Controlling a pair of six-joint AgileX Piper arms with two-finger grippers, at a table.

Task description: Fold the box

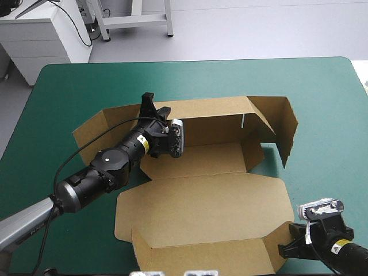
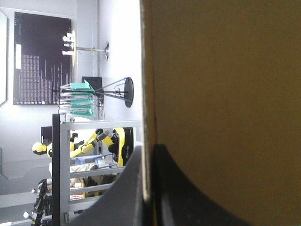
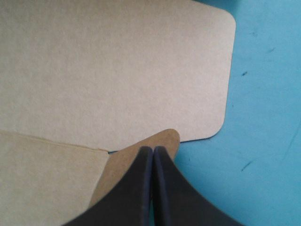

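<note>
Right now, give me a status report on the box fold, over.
Left gripper: jaws shut on the box at its raised far wall. Right gripper: jaws shut, tip over near right flap. Lid panel flat. Nothing blocking.

Glossy black arm (image 1: pixel 109 164), grey lower segment (image 1: pixel 23 225)

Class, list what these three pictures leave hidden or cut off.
Left wrist view: the box wall, close up, hides the box's other parts.
Right wrist view: the right hand covers the corner flap; contact unclear.
High view: the picture's edge cuts off the right arm.
</note>
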